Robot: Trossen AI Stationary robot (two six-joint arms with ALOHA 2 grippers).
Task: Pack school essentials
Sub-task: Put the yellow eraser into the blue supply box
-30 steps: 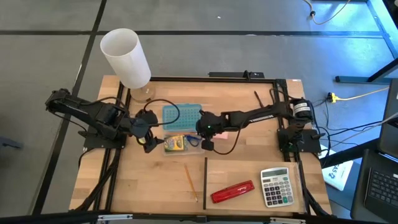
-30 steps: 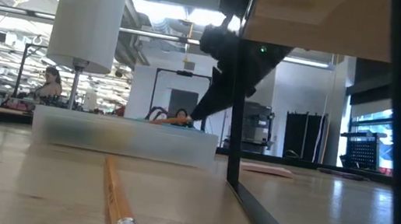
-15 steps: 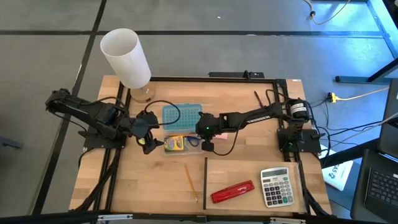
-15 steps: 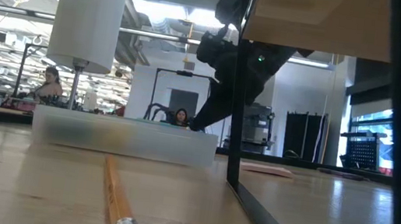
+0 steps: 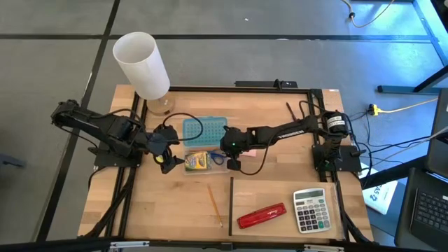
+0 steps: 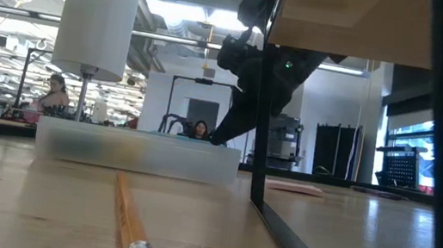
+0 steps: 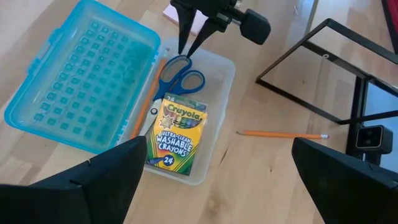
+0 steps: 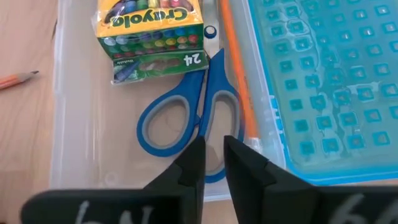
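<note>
Your right gripper [image 8: 210, 163] hangs just above the blue-handled scissors [image 8: 186, 121], which lie flat in the clear pencil box [image 7: 221, 81]. Its fingers stand a narrow gap apart, over the handle loops; from the wrist view you cannot tell for sure whether the tips touch the scissors, and nothing is clamped between them. In the left wrist view the same fingers point down at the top of the scissors' handles.

Your left gripper [image 5: 165, 159] waits at the box's left end, near the crayons, its fingers spread wide and holding nothing.

Inside the box you have one pair of scissors, one yellow-green crayon box [image 7: 176, 135] just beside the scissors, and one orange pencil [image 8: 236, 74] lying along the wall next to the hinged blue lid [image 7: 78, 93], which is folded open flat on the table [image 5: 280, 182].

Outside the box, you can count one loose orange pencil [image 5: 215, 205] on the wood in front of it, well apart from both grippers, and one pink sticky-note pad [image 7: 199, 22] to the right of the box, partly hidden by the right arm. Farther toward the front right lie one red stapler [image 5: 262, 215] and one grey calculator [image 5: 311, 209], side by side. One white cylinder [image 5: 141, 65] stands at the table's back left corner.
</note>
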